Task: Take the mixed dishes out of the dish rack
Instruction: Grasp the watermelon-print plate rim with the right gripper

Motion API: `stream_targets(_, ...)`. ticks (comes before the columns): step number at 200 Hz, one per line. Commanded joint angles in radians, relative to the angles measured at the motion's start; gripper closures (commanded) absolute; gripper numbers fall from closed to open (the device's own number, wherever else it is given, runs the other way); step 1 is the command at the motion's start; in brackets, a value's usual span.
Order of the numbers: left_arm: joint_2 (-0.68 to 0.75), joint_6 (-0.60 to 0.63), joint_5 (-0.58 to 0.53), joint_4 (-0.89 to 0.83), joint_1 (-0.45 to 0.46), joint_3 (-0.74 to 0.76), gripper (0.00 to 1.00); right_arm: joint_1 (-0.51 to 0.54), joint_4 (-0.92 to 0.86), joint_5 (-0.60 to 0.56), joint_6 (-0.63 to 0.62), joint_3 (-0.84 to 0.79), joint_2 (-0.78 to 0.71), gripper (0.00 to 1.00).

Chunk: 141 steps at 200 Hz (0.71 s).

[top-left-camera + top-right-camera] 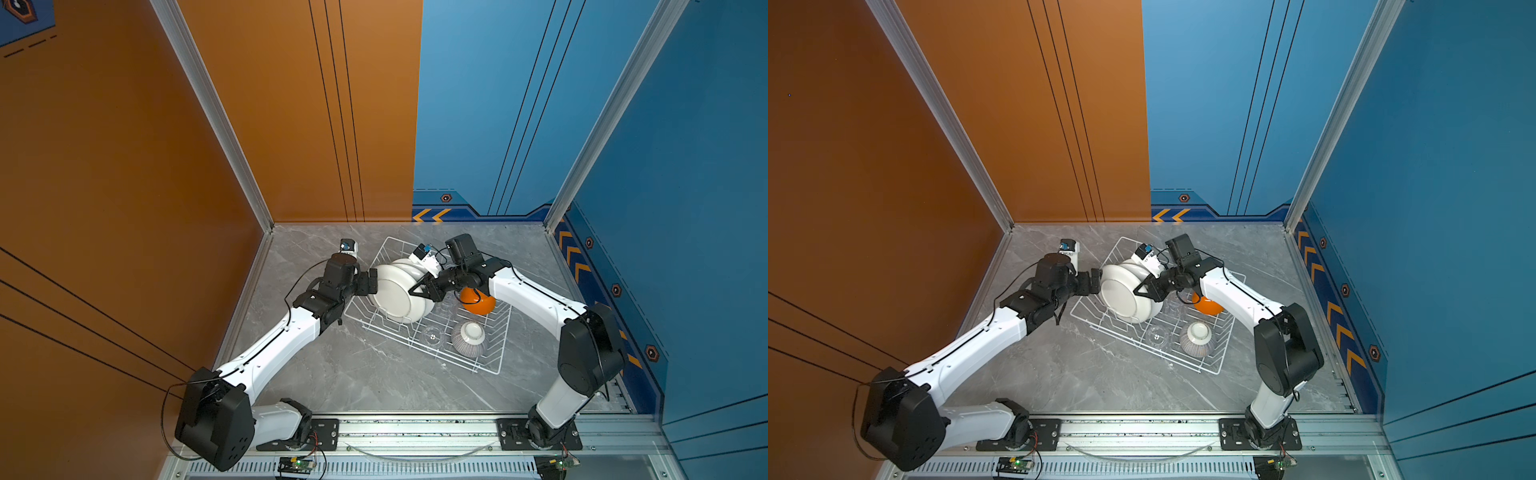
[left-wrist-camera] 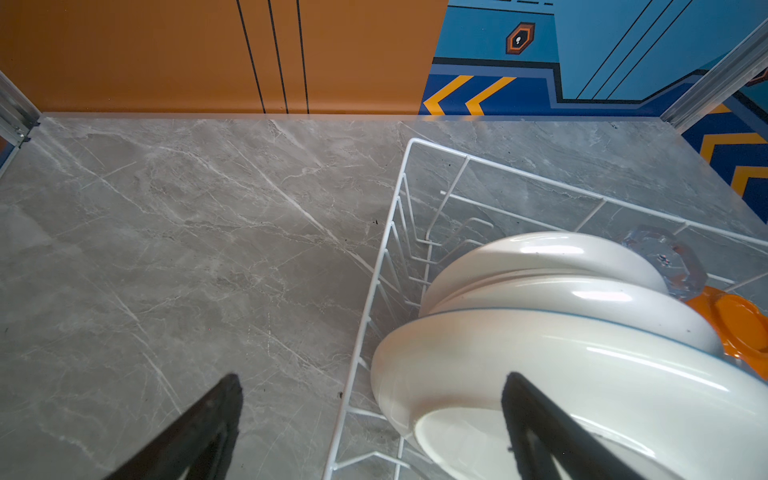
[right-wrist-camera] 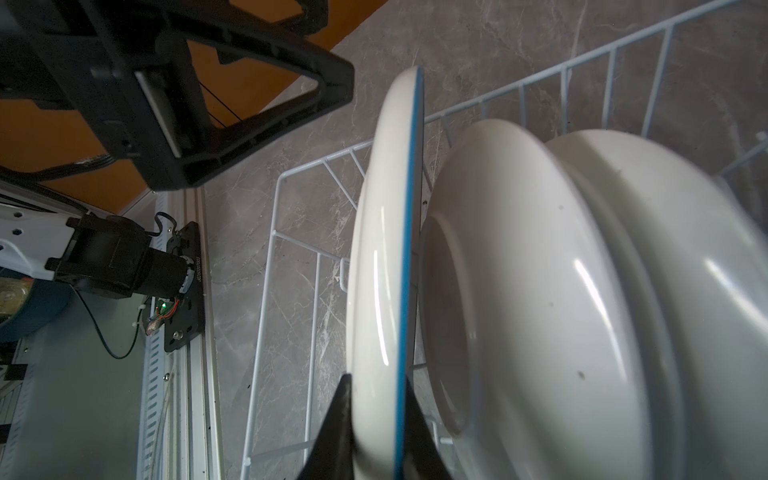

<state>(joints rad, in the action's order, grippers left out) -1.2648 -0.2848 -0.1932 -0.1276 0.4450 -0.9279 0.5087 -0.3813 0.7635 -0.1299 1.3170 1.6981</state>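
The white wire dish rack (image 1: 496, 371) (image 1: 1214, 372) sits aslant on the marble table. Three white-backed plates stand on edge in its left half. The front plate (image 1: 390, 301) (image 1: 1119, 297) (image 3: 382, 257) has a blue rim. My right gripper (image 1: 413, 291) (image 3: 376, 380) is shut on that rim, one finger on each face. My left gripper (image 1: 371, 282) (image 2: 372, 378) is open at the plate's (image 2: 582, 374) left edge, one finger over its back face and one outside the rack. An orange bowl (image 1: 478, 301), an upturned grey-striped bowl (image 1: 468, 338) and a clear tumbler (image 1: 432, 336) occupy the right half.
Two more plates (image 3: 540, 291) lean close behind the held one. Another tumbler (image 2: 665, 262) stands beside the orange bowl (image 2: 739, 324). Orange and blue walls close in the table on three sides. A metal rail (image 1: 415, 428) runs along the front edge.
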Motion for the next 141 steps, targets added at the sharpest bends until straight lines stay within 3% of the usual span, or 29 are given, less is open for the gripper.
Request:
stream_targets(1, 0.031, -0.008, -0.009, -0.010, -0.005, -0.002, 0.02, -0.027, 0.079, -0.002, 0.115, 0.030, -0.049, 1.00)
stream_targets(141, 0.070, -0.020, -0.014, 0.004, -0.004, 0.025, 0.02, -0.021, 0.103, -0.096, 0.212, 0.030, -0.123, 1.00)
